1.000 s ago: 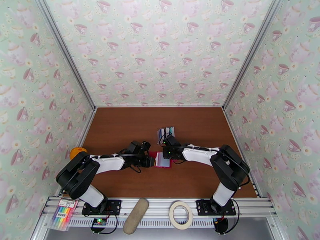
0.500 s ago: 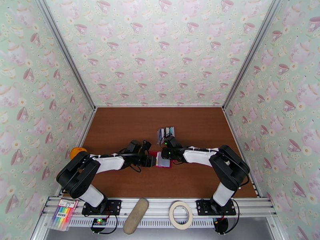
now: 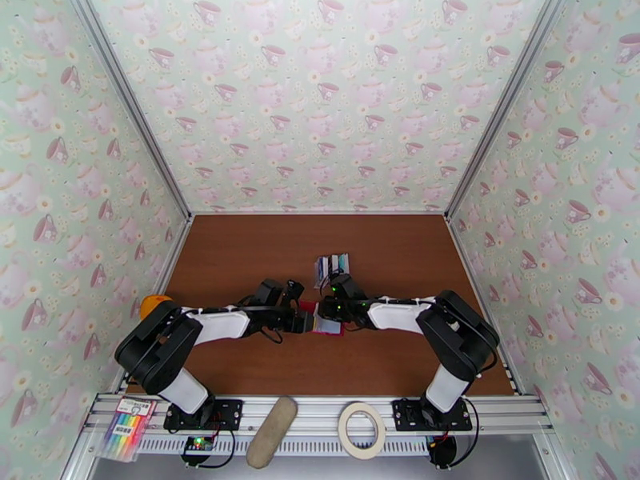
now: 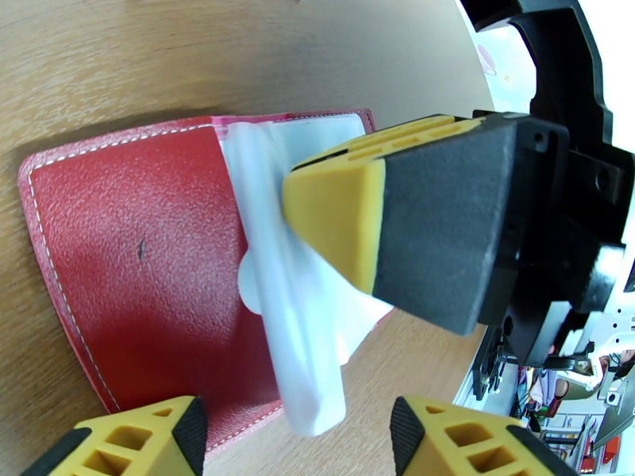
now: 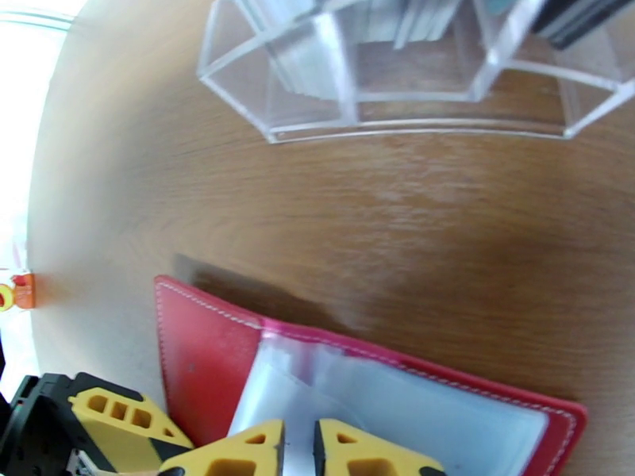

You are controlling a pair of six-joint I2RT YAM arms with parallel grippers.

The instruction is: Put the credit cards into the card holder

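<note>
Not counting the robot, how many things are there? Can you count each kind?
red wallet: 1
clear card stand: 1
orange thing: 1
marker pack: 1
tape roll: 1
grey pad: 1
Total: 6

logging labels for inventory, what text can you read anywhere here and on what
No text here can be read.
marker pack label: print too small to read.
cards in the clear stand: too small or blurred.
red card holder: no print shows.
</note>
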